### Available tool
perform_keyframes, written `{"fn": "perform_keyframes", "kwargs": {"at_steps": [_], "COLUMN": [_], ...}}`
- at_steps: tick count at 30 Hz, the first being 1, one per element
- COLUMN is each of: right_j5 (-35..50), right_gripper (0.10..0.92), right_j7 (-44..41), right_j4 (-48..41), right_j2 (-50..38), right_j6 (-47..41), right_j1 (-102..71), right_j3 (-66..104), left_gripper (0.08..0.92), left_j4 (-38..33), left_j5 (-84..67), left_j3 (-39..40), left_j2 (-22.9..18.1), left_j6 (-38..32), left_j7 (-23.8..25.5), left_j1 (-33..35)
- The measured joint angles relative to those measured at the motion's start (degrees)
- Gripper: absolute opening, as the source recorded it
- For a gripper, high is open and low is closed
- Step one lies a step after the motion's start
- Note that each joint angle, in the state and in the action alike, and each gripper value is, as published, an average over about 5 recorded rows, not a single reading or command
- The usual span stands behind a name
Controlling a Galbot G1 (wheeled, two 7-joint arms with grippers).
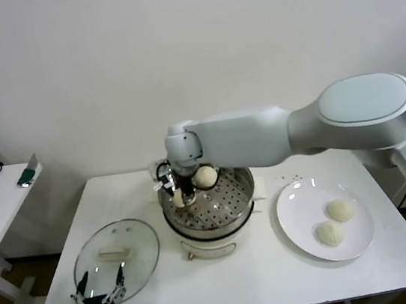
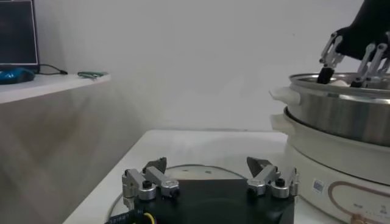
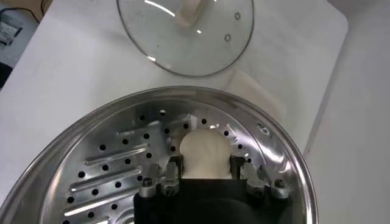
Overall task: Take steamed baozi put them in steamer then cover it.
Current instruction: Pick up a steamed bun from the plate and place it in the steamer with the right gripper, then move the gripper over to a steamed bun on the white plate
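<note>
two off-white baozi (image 1: 205, 176) in the open steel steamer (image 1: 237, 223) — glass cover (image 1: 116, 251) flat on the table beside it

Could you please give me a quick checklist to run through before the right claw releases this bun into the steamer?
1. Right claw grips a baozi between its fingers: ok.
2. Bun is over the steamer tray: ok.
3. Bun already touching the tray: cannot tell.
4. Earlier bun sits apart from the drop spot: ok.
5. Cover lies off the pot, on the table: ok.
6. Left claw is open, parked near the cover: ok.
</note>
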Motion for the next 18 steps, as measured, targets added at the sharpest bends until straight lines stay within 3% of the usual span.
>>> {"fn": "perform_keyframes", "kwargs": {"at_steps": [8,18], "right_j5": [-0.40,-0.45], "right_gripper": [0.791,0.823], "right_j7": [0.34,-1.37], "right_j4": [0.50,3.37], "right_j2": [-0.55,-4.47], "right_j6": [-0.20,1.40], "right_j1": [-0.07,3.00], "right_j3": [0.12,-0.24], "left_gripper": [0.823,0.823], "left_j4": [-0.12,-0.54], "left_j5": [0.00,0.11], "left_j3": [-0.09,0.10], "left_j2": [-0.10,-0.38], "left_j6": [-0.04,0.07], "left_j7": [0.00,0.00], "left_j1": [0.09,0.02]}}
